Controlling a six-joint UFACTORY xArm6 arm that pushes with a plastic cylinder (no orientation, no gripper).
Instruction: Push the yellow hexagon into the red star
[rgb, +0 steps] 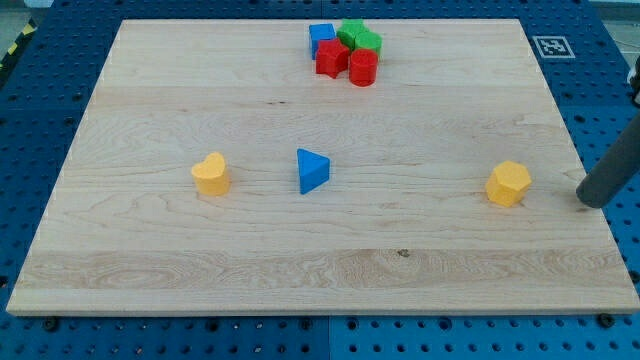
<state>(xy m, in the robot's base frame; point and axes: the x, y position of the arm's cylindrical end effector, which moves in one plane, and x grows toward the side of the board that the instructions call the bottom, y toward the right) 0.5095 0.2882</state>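
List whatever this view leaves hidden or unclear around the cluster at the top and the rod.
- Green block, camera view: the red star and red cylinder in front cover its lower part, so its shape is unclear.
- Blue cube: its lower part is hidden behind the red star.
- Rod: cut off by the view's right edge; only the part above my tip, right of the yellow hexagon, shows.

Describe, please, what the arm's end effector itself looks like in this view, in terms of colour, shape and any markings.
Only a straight dark rod shows, entering from the view's right edge. It is a plain dark grey cylinder, matte, with no visible markings, cables or sleeve. It ends bluntly at my tip. The rest of the arm is out of frame.
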